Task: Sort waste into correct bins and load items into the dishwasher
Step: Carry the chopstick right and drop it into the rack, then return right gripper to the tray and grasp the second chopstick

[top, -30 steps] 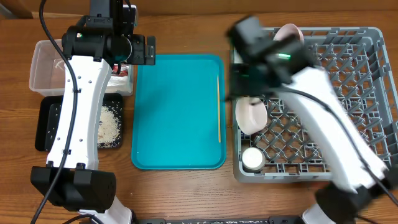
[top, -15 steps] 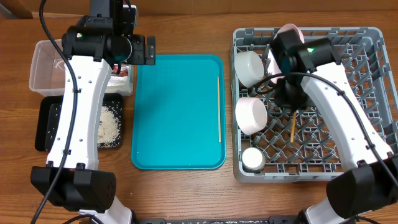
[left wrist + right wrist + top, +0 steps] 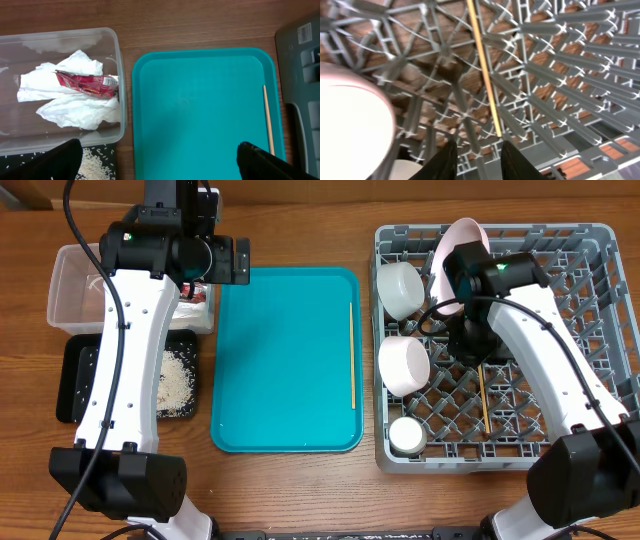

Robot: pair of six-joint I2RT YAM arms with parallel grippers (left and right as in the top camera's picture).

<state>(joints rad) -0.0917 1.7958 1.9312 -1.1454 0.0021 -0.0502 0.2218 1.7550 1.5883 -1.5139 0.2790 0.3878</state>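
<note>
My left gripper (image 3: 205,272) (image 3: 160,162) is open and empty, high above the gap between the clear tub (image 3: 70,290) (image 3: 117,75) and the teal tray. The tub holds crumpled napkins (image 3: 75,107) and a red wrapper (image 3: 85,84). Rice (image 3: 178,380) (image 3: 95,159) lies in the black tray (image 3: 75,385). My right gripper (image 3: 472,342) (image 3: 480,160) is open and empty over the grey rack (image 3: 600,300) (image 3: 560,65). One chopstick (image 3: 484,395) (image 3: 482,70) lies on the rack grid just beyond its fingertips. The other chopstick (image 3: 352,355) (image 3: 268,117) lies on the teal tray.
The teal tray (image 3: 280,360) (image 3: 200,110) sits between the bins and the rack. In the rack's left part stand two white bowls (image 3: 400,285) (image 3: 405,365), a small cup (image 3: 407,435) and an upright plate (image 3: 458,240). One bowl's edge shows in the right wrist view (image 3: 350,125).
My right arm swung into the rack with a chopstick and let it go; the chopstick now lies flat on the grid. The left arm has not moved.
</note>
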